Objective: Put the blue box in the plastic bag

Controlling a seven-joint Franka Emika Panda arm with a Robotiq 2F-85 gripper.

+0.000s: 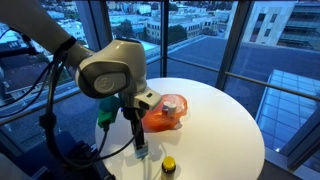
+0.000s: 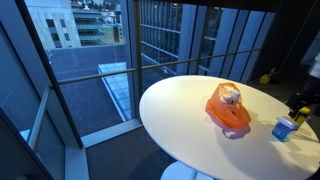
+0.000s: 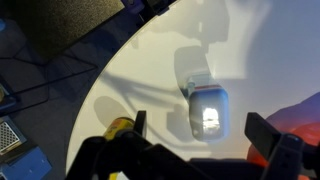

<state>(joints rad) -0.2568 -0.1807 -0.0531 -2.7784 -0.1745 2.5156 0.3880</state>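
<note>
The blue box [image 3: 205,108] lies on the round white table [image 3: 240,40], its top glaring with light. It also shows in both exterior views [image 1: 141,150] [image 2: 285,128] near the table's edge. My gripper [image 3: 203,135] is open and hovers just above the box, with one finger on each side and neither touching it. In an exterior view the gripper [image 1: 138,138] hangs over the box. The orange plastic bag [image 2: 228,108] lies crumpled near the middle of the table, beside the box. It also shows in the other views [image 1: 165,112] [image 3: 303,115].
A small yellow and black object [image 1: 168,165] stands near the table's edge close to the box, and shows in the wrist view [image 3: 120,126]. Glass walls [image 2: 170,40] surround the table. Cables and a stand [image 1: 45,120] are by the robot.
</note>
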